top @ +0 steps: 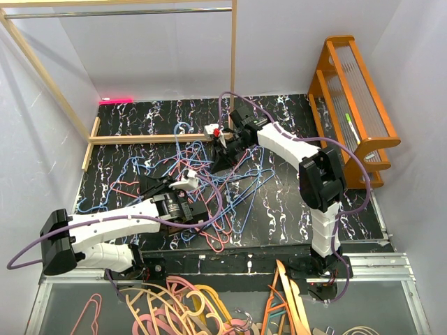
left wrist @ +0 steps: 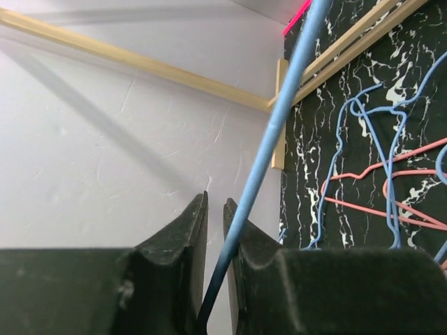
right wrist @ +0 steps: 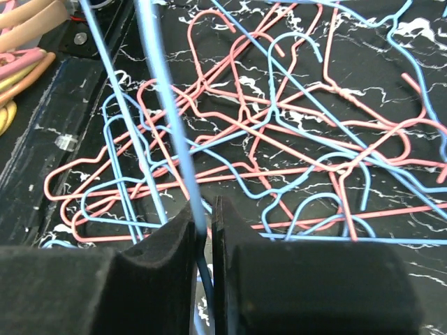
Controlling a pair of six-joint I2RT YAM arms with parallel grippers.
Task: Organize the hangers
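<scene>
Left claw [left wrist: 215, 202] and right claw [right wrist: 202, 206] each clamped on blue hanger wire [right wrist: 167, 91] — we are aiming to ease it off the tangle [right wrist: 279, 139] beneath.

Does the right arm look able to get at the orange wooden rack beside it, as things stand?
Probably yes: nothing stands between the right arm and the orange rack. But its pincer is shut on a blue hanger from the tangled pile, which would likely drag along.
</scene>
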